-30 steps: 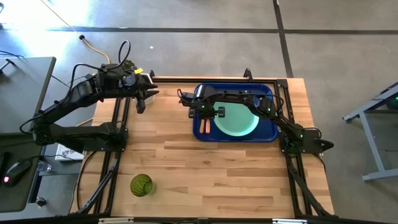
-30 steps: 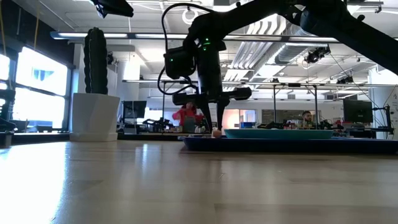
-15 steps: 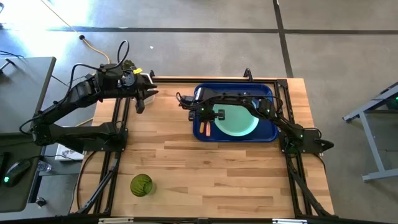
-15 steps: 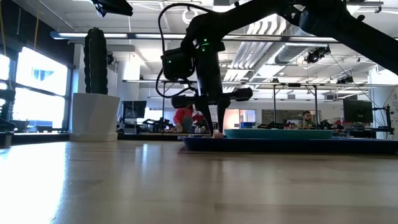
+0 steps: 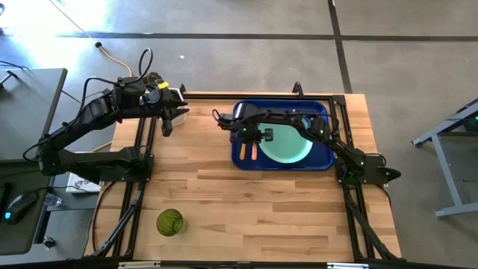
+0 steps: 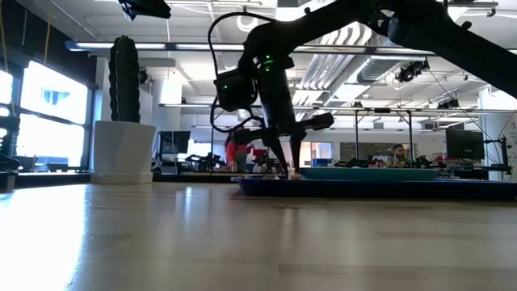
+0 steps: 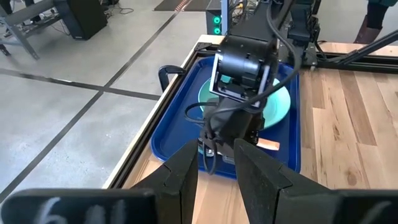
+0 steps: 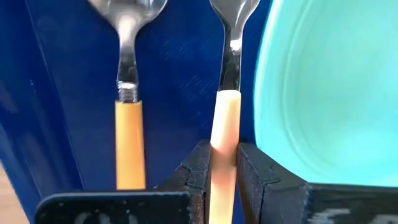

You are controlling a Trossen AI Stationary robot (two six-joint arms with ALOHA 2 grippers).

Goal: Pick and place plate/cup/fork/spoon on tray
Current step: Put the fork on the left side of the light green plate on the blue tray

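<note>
Wooden tabletop is carrying the tray toward two o'clock, where our right gripper is clenching the fork between the spoon and the plate. Our left gripper is waiting released at ten o'clock. The cup is sitting at seven o'clock.

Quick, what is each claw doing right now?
Left claw: open, empty, up above the table's back left corner.
Right claw: shut on a wooden-handled utensil over the tray.
</note>
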